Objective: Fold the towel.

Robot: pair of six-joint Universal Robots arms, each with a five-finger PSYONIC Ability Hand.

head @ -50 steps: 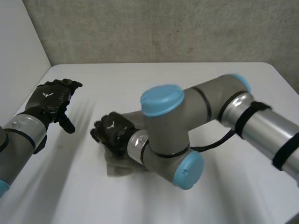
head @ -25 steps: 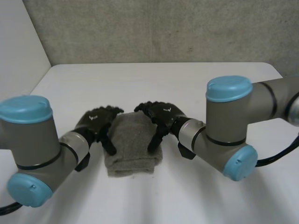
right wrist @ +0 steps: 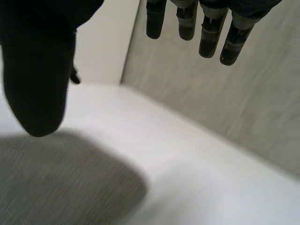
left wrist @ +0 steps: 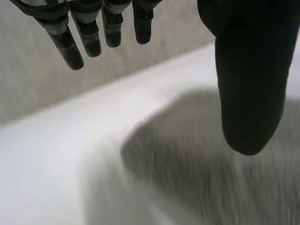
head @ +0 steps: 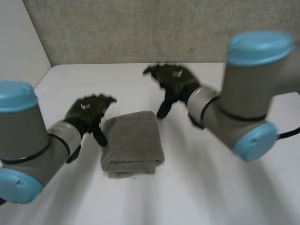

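The towel [head: 133, 140] lies in the middle of the white table [head: 211, 187] as a compact grey rectangle. It is already folded over itself, with its layered edges stacked on the side nearest the robot.

The left hand [head: 89, 112] is just beside the towel's left edge. Its fingers are straight and spread, its thumb points down close to the cloth, and it holds nothing. The right hand [head: 176, 82] hangs beyond the far right corner, clear of the towel. Its fingers are likewise straight and it is empty. In each wrist view the fingers [left wrist: 89, 33] and thumb stand wide apart above bare cloth and table, with nothing pinched between them.

Judging from this, the folding looks close to done, and the step in hand is to let go cleanly and check the result. To do that well, each hand should rise straight up before it swings outward, so that no fingertip drags a layer open. The left thumb needs the most care because it sits nearest the cloth. Whether it actually brushes the edge is hard to tell here.

The near edge looks slightly uneven. If another fold is wanted, both hands should take matching corners on that edge and carry them over together at an even height.
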